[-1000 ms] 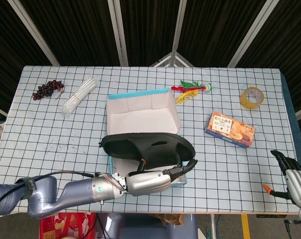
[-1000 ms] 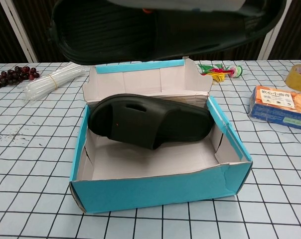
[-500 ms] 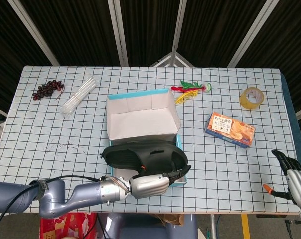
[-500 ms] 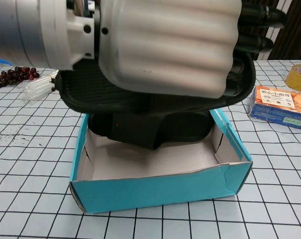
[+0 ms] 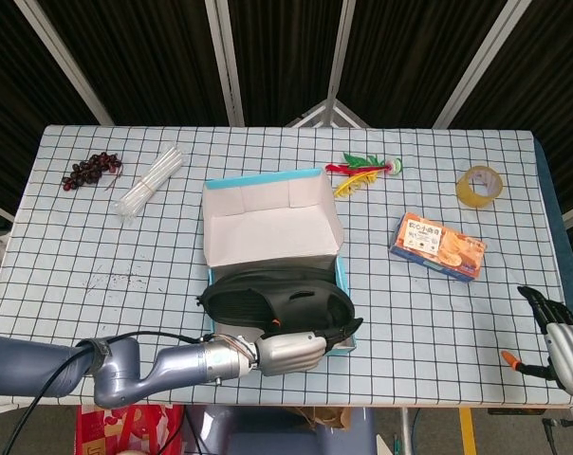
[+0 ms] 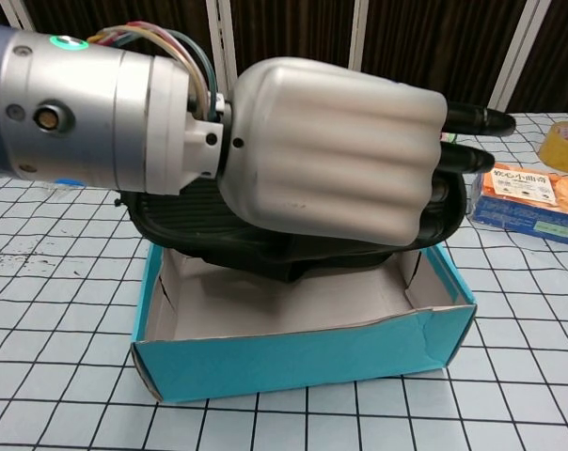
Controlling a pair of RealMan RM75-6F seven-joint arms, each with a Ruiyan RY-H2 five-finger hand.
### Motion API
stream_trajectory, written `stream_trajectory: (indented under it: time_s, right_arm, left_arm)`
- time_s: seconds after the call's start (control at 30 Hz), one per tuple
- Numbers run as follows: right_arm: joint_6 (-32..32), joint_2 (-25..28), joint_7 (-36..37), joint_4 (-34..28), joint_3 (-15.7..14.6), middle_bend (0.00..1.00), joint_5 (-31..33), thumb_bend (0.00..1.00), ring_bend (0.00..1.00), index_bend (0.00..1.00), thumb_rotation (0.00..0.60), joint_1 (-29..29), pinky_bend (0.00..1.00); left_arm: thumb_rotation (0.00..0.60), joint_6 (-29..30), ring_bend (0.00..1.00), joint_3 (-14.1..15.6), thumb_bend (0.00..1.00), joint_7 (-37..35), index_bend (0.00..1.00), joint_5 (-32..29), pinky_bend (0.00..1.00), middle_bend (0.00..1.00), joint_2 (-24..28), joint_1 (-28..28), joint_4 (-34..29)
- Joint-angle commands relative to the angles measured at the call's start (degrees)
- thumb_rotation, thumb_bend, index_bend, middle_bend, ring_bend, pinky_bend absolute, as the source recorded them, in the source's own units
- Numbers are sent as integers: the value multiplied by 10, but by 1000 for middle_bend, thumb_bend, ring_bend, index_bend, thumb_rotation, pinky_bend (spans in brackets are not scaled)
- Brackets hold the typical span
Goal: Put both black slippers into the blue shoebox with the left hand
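There my left hand [image 6: 336, 169] gripped a black slipper [image 5: 275, 298] with its fingers [image 6: 472, 117] wrapped around it, holding it over the open blue shoebox [image 6: 303, 362] on the tabletop [image 5: 438, 313]. A second slipper seemingly lay beneath, mostly hidden. My right hand [image 5: 555, 327] hung off the tabletop's edge, fingers spread, empty.

Checked table [image 5: 78, 246] bears shoebox [image 5: 268, 227]; grapes [image 5: 90, 171] (far corner); tape [image 5: 479, 185].

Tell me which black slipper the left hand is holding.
The upper black slipper, gripped by the left hand over the blue shoebox; the other lies hidden underneath.
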Motion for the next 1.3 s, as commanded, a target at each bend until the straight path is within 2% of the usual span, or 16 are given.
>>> stream_trajectory:
  time_s: [0.03, 0.53, 0.8, 1.03, 1.3]
  right_arm:
    - [0, 0, 0, 0, 0, 104, 0, 221, 151, 72, 600, 0, 106]
    - [0, 0, 0, 1, 0, 104, 1, 221, 151, 72, 600, -1, 108]
    - [0, 0, 1, 0, -1, 104, 0, 221, 151, 72, 600, -2, 106]
    - [3, 0, 4, 2, -1, 104, -2, 221, 151, 72, 600, -3, 107]
    - [3, -1, 2, 2, 0, 104, 1, 221, 151, 72, 600, -3, 107]
  left_arm:
    - [600, -2, 104, 4, 522, -4, 742, 8, 39, 619, -5, 1, 9]
    - [600, -29, 104, 5, 523, -63, 742, 32, 39, 618, -33, -11, 51]
    - [600, -19, 104, 17, 523, -56, 742, 57, 39, 617, -37, 2, 44]
    - [600, -8, 104, 19, 523, -52, 742, 90, 39, 616, -52, 7, 65]
    - [600, -17, 104, 15, 523, -61, 742, 99, 39, 616, -69, 11, 88]
